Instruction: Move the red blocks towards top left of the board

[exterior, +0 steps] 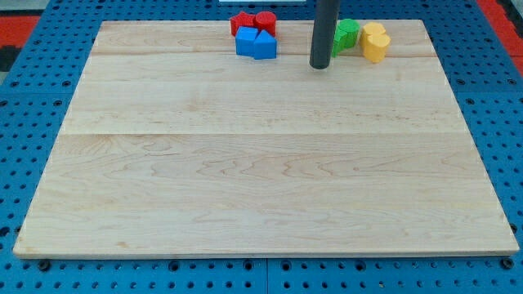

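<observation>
Two red blocks sit at the view's top edge of the board, left of centre: a star-like one and a round cylinder, touching each other. Just below them lie two blue blocks, touching the red ones. My tip rests on the board to the right of the blue blocks, apart from them. The rod partly hides a green block behind it. A yellow block sits right of the green one.
The wooden board lies on a blue pegboard table. All blocks are bunched along the board's top edge.
</observation>
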{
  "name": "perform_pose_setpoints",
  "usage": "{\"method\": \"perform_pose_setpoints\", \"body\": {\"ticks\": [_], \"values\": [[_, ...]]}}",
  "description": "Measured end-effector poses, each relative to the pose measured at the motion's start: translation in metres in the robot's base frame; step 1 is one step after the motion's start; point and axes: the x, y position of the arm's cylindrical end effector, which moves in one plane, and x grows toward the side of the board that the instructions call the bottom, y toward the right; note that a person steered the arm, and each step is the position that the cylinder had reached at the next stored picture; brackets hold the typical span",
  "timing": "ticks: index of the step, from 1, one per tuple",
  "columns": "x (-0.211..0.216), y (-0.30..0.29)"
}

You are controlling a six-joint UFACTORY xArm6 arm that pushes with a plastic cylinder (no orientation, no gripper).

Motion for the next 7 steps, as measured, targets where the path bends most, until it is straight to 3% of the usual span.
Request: {"method": "perform_pose_setpoints", "body": {"ticks": [1, 4, 7], "values": [[0.000, 0.003], [-0.102, 0.000], [-0.107, -0.051]]}}
